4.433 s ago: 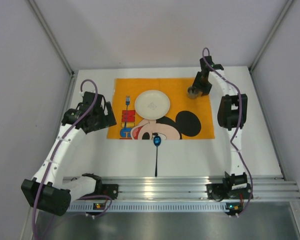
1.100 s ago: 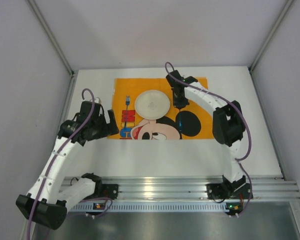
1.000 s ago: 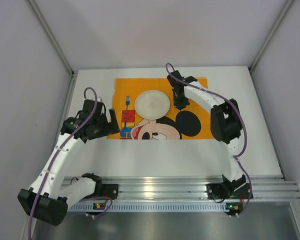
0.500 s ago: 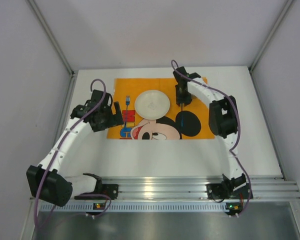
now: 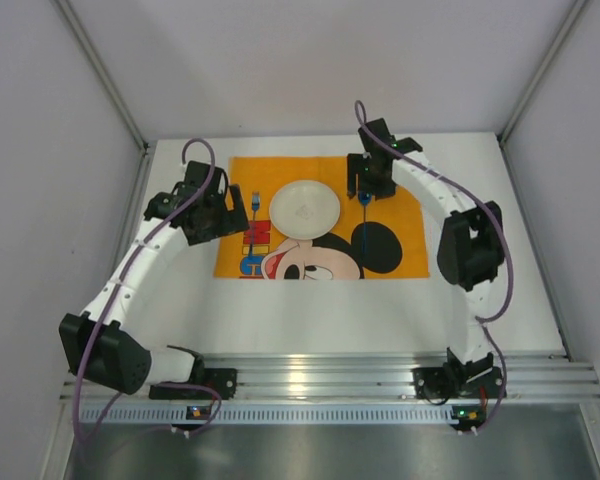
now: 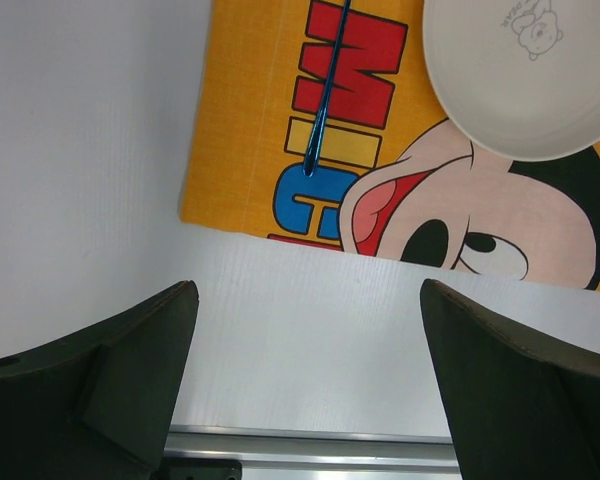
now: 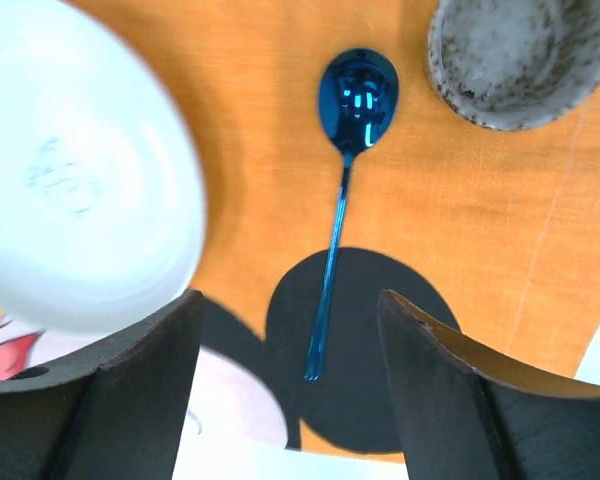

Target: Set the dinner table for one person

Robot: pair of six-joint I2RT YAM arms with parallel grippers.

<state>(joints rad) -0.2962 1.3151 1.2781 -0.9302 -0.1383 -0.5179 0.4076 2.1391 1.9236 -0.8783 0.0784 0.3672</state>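
The white dinner table (image 5: 300,310) carries an orange Mickey Mouse placemat (image 5: 400,255). On the mat lie a white plate (image 5: 304,209), a blue fork (image 5: 255,205) left of it and a blue spoon (image 5: 364,214) right of it. In the right wrist view the spoon (image 7: 340,200) lies flat, with its bowl pointing away, between the plate (image 7: 80,190) and a speckled grey cup (image 7: 520,60). My right gripper (image 5: 370,188) (image 7: 290,300) hovers open above the spoon handle. My left gripper (image 5: 228,212) (image 6: 308,295) is open and empty, raised over the mat's left edge beside the fork (image 6: 325,100).
A ribbed aluminium rail (image 5: 360,370) runs along the near edge, with both arm bases on it. Grey walls close the left, right and far sides. The right arm's elbow (image 5: 470,245) hangs over the right of the table.
The spoon went from the bare table in front of the mat to the mat right of the plate. The right gripper has opened and drawn back. The left gripper moved farther in toward the fork.
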